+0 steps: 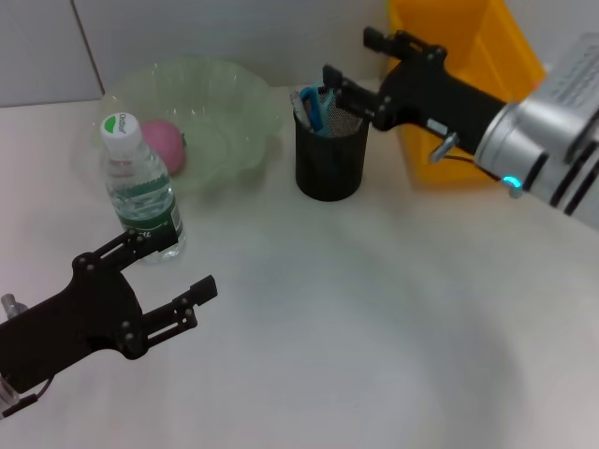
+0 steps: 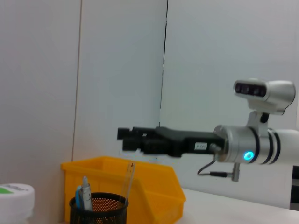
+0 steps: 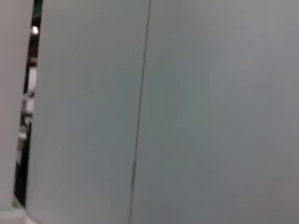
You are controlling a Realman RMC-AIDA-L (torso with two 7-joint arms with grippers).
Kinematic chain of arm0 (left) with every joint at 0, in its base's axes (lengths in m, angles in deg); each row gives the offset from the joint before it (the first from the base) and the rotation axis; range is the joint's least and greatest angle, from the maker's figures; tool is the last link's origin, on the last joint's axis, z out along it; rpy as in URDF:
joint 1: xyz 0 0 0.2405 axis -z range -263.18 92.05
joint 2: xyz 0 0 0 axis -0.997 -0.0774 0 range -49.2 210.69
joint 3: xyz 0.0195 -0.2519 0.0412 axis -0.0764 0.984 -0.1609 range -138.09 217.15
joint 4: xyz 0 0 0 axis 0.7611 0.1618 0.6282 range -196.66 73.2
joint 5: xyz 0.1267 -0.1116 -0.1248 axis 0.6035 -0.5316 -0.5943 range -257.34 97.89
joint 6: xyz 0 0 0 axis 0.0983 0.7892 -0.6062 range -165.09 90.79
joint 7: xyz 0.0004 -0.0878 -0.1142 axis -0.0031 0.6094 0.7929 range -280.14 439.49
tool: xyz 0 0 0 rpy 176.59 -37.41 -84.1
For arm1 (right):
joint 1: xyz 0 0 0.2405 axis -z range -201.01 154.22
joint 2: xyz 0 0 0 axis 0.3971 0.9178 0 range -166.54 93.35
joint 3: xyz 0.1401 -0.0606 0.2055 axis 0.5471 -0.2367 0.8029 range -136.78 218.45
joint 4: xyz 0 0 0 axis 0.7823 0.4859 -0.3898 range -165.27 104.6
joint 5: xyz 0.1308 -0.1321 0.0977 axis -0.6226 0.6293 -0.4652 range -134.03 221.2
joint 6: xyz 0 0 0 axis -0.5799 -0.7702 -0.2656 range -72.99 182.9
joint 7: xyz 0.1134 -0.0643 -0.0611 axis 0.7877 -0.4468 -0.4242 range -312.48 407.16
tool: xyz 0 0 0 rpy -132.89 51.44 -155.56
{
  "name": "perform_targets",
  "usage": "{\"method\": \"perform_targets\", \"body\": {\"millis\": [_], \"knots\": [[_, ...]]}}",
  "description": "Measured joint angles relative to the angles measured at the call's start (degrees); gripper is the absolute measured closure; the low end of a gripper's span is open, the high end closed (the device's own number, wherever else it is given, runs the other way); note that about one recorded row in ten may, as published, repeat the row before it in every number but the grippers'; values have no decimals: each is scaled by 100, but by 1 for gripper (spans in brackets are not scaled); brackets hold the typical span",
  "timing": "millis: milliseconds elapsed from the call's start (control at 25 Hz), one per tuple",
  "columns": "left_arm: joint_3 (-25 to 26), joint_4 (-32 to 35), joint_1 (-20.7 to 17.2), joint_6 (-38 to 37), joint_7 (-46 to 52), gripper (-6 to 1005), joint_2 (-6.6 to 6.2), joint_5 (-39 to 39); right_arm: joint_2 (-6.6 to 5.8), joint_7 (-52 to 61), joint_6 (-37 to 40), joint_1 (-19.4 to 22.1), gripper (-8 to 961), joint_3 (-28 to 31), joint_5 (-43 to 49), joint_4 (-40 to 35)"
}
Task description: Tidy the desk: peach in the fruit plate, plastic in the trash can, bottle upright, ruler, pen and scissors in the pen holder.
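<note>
Bottle point(image 1: 140, 187) upright beside fruit plate point(image 1: 245, 101), peach point(image 1: 167, 144) inside; light, slippery, best taken mid-body. Left pincer point(image 1: 173, 281) wide over worktop point(image 1: 356, 318); right pincer point(image 1: 348, 64) above pen holder point(image 1: 329, 154), empty, spread.

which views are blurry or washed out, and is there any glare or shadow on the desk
Head view: soft even light, a faint shadow under the pen holder, the plate hazy and pale. Left wrist view: right gripper fairly sharp, bottle cap at the edge out of focus. Right wrist view: only a smeared grey wall, nothing in focus.
</note>
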Motion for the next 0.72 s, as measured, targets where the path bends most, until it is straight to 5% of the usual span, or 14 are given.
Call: {"method": "perform_targets", "body": {"millis": [160,320,480,720], "knots": [[-26,0,-1,-6,19,215,-16,0,-185,1127,432,347,213,63,588,-619],[-49,3,52,-143,231,215,-102,98,-664,2523,1612,435,177,426,2041,-937],[-22,19,161,-239,438,215,-177,327,-986,2922,3285,269,141,1152,3462,-716],[-20,27,381,-384,628,214,-225,663,-978,3025,4305,220,124,2035,4808,-560]]}}
